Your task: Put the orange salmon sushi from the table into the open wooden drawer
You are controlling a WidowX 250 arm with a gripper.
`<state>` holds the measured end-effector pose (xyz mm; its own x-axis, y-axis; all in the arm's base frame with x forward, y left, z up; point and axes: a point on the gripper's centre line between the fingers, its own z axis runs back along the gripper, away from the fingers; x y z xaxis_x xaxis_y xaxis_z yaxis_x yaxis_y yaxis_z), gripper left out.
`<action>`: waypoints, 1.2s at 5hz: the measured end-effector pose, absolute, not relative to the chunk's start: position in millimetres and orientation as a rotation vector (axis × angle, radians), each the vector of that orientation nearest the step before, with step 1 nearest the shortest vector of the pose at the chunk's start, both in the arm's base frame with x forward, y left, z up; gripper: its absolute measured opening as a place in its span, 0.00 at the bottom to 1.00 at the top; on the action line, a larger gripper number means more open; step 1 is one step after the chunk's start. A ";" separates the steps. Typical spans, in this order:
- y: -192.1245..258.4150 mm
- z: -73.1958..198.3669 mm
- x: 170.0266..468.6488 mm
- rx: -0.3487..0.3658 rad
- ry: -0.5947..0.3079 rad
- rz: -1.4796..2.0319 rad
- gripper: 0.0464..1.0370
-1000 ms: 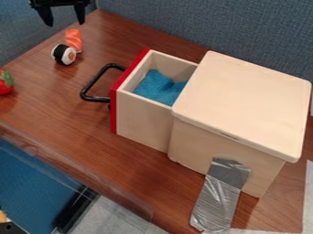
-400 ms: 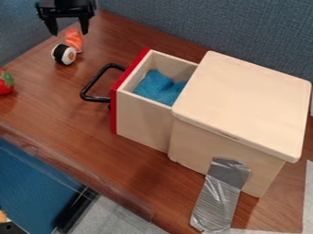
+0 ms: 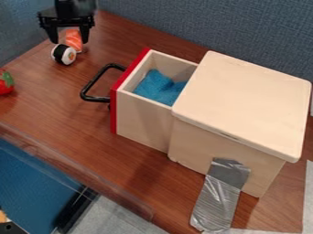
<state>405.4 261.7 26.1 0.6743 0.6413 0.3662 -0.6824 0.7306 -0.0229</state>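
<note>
At the upper left hangs my gripper (image 3: 69, 40), open, its two fingers on either side of the orange-and-white salmon sushi piece (image 3: 74, 39). Just in front of that piece lies a black-and-white sushi roll (image 3: 63, 54), close under the fingertip on the picture's left. Whether the fingers touch either piece I cannot tell. A red strawberry (image 3: 5, 83) with green leaves is at the left edge. The pale wooden box (image 3: 241, 103) has its drawer (image 3: 143, 116) pulled out, with a red front and black handle (image 3: 92, 88). Blue cloth (image 3: 160, 87) lies inside the drawer.
Silver tape (image 3: 218, 199) runs from the box's side down to the wooden table (image 3: 55, 114). A blue-grey partition (image 3: 214, 23) rises behind. Along the table's front left edge stands a clear rail (image 3: 79, 176).
My gripper has come down from the top edge and slightly to the right, so that its fingers are now lower, beside the salmon piece. The sushi pieces and the drawer have not moved.
</note>
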 end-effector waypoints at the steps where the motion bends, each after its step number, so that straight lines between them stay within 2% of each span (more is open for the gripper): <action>1: 264.5 24.4 405.5 0.125 -0.366 0.774 0.63; 2: 263.6 24.7 405.1 0.120 -0.363 0.780 0.53; 3: 261.9 24.9 402.8 0.084 -0.343 0.783 0.53; 4: 262.3 43.0 401.5 0.049 -0.366 0.796 0.53; 5: 259.5 88.8 401.4 0.012 -0.452 0.785 0.53; 6: 245.1 109.6 390.8 -0.047 -0.479 0.762 0.53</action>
